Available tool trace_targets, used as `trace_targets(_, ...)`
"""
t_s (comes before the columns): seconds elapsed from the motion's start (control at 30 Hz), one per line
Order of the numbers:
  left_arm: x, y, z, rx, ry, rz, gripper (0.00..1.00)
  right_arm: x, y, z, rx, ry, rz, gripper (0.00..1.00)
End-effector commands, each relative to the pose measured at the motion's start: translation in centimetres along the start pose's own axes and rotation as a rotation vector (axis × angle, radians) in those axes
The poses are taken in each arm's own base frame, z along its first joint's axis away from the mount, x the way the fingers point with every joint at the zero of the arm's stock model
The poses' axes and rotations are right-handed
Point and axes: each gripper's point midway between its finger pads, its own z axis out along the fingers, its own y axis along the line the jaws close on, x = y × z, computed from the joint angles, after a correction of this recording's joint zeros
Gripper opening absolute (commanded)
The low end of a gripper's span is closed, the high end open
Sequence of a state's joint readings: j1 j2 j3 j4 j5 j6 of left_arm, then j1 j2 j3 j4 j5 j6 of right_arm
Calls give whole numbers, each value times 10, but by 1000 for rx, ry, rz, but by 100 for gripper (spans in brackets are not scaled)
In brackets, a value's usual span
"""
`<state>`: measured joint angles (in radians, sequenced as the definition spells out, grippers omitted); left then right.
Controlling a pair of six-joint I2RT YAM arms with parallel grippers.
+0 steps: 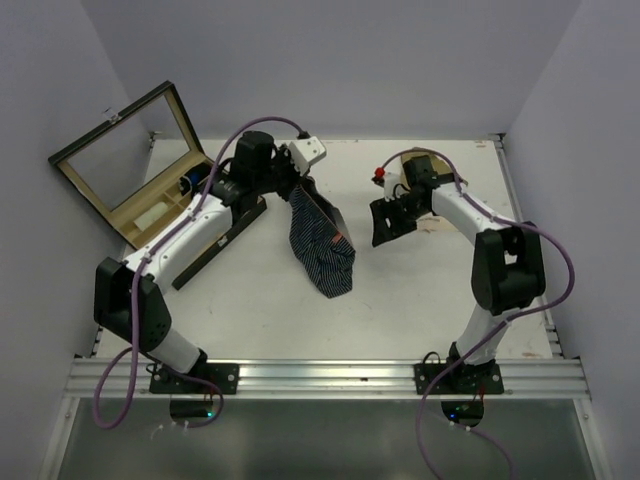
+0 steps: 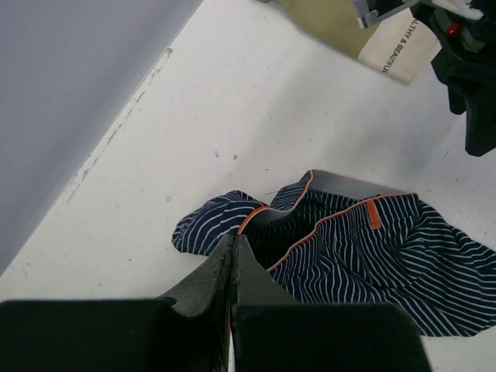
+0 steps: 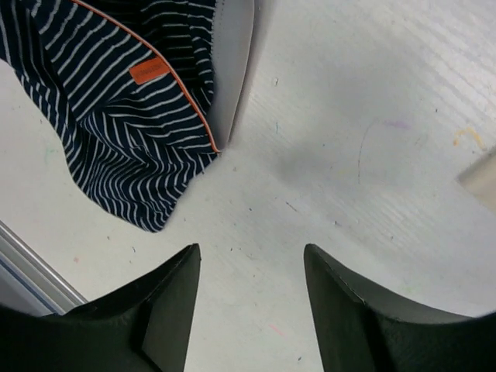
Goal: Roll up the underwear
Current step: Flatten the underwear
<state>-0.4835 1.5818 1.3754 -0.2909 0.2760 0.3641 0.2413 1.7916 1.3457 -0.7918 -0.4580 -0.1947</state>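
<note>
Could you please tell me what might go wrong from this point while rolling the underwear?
1. The left jaws are shut on just the edge of the striped underwear, which trails bunched from them; it may slip free before being laid flat.
2. The waistband is folded over and the cloth crumpled, so a roll started now would probably come out lopsided.
3. The right jaws stand open beside the cloth; reaching in could snag or drag it.

Underwear [image 1: 322, 240] navy, white pinstripes (orange piping, grey waistband); table [image 1: 400, 300] white.
</note>
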Motion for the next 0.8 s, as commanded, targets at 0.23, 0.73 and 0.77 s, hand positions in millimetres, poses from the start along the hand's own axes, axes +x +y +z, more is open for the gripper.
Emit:
trace_targets(0.23, -24, 2, -21, 9, -75, 124, 0, -50, 10, 52, -145, -160, 232, 48)
trace_targets(0.73, -65, -10, -58, 66, -196, 233, 0, -92, 34, 102, -154, -292, 61, 61)
trace_targets(0.77, -67, -12, -60, 75, -205, 238, 0, -94, 35, 105, -163, -299, 59, 62)
